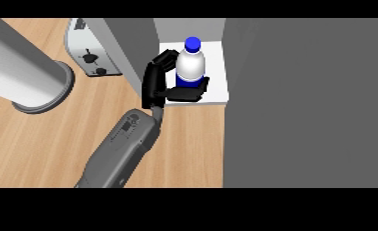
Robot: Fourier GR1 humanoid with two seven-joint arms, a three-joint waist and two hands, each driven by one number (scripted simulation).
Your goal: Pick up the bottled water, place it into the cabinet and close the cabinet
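A: Blue cap, white body: bottled water (191, 64), one unit, upright. Location?

B: On the white shelf (219, 92) inside the cabinet (133, 45), between its grey walls. Upright likely so it stands unaided once released.

A: Holder?

B: Robot hand (164, 77), one in view on a grey forearm (122, 147) entering from the lower edge. Which side, I cannot tell. Fingers and thumb curl round the bottle's lower body, low enough to set the base flat.

A: Door?

B: Large grey panel (299, 102) at right, probably the open door; closing is not yet done.

A: Surroundings?

B: Wooden bench (66, 140); toaster-like appliance (92, 50) beside the cabinet; grey cylinder (33, 77) at left, well apart.
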